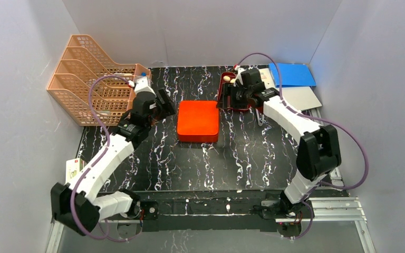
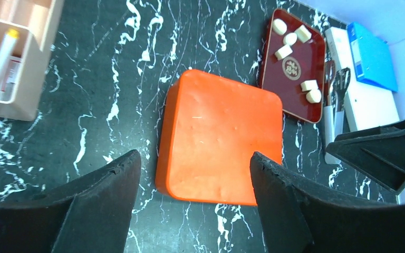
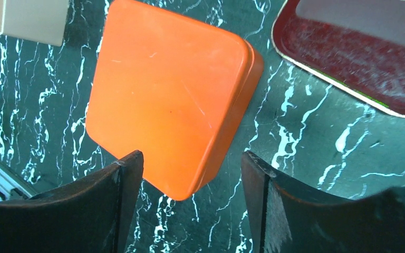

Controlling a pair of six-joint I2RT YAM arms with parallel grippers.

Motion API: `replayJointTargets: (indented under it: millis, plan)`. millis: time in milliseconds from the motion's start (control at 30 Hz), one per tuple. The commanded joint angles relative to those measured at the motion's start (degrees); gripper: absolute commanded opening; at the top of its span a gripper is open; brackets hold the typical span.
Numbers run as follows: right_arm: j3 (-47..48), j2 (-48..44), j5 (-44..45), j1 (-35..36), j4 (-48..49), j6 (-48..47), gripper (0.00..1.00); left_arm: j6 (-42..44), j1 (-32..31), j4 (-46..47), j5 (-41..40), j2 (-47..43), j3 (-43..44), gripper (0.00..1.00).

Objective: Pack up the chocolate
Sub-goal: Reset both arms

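Orange box point(image 2: 221, 142) shut, chocolate point(image 2: 290, 38) in the red tray point(image 2: 295, 89).
Left claw point(image 2: 193, 158) and right claw point(image 3: 190, 158) gape wide, empty; best take the lid by 2 opposite edges, lifting level.

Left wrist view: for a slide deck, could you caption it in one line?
Left gripper hovers open above the closed orange box; chocolate pieces lie on the dark red tray beyond.
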Motion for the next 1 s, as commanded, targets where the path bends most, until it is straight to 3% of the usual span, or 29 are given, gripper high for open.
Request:
replayJointTargets:
  millis: [0, 33, 67, 267, 333, 533, 700, 967]
  plan:
    - [-2.29, -7.61, 3.31, -0.33, 1.14, -7.80, 0.77, 1.72, 0.05, -10.13, -4.98, -6.95, 2.90, 0.74]
    - [-3.28, -9.30, 4.20, -0.23, 2.11, -8.61, 0.78, 1.69, 0.01, -11.23, -5.50, -8.58, 2.74, 0.93]
    - [-4.12, -11.25, 4.73, -0.23, 3.06, -9.22, 0.79, 1.47, 0.01, -12.06, -6.18, -10.21, 2.22, 0.98]
    - [-4.21, -16.09, 8.09, -0.25, 4.29, -10.43, 0.85, 2.60, -0.08, -16.70, -8.74, -16.08, 2.42, 0.98]
    - [-3.75, -17.55, 8.07, -0.26, 2.59, -10.81, 0.98, 3.80, -0.08, -16.64, -9.08, -16.83, 1.49, 0.98]
    - [-8.28, -23.84, 9.89, -0.22, 0.90, -11.44, 0.99, 5.29, -0.08, -11.26, -10.40, -19.76, -4.90, 0.98]
    - [-13.17, -28.85, 15.52, -0.26, 2.53, -11.50, 0.99, 10.09, -0.08, -10.04, -13.99, -18.16, -4.44, 0.98]
    - [-15.17, -28.70, 21.10, -0.23, 2.14, -9.22, 0.99, 16.44, -0.08, -6.69, -16.45, -18.95, -5.44, 0.98]
